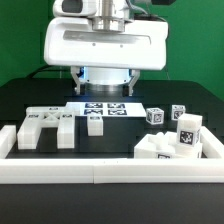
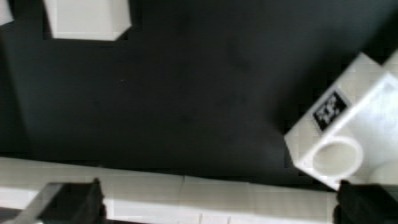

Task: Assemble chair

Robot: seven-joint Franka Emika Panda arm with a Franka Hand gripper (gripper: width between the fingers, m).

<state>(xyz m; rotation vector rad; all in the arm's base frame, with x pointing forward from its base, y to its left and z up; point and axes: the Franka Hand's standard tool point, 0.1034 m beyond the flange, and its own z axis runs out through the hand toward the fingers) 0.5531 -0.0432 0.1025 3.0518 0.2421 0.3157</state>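
The chair lies in loose white tagged parts on the black table. A slotted panel rests at the exterior view's left, with a short block beside it. Two small cubes and bigger blocky pieces cluster at the right. My gripper hangs over the front rail of the table, its fingers in view below the white hand. In the wrist view my gripper is open, its dark fingers far apart with nothing held. A tagged part with a round hole and another white part show below.
A white border rail runs along the table's front and up both sides; it also crosses the wrist view. The marker board lies flat at the back centre, behind the hand.
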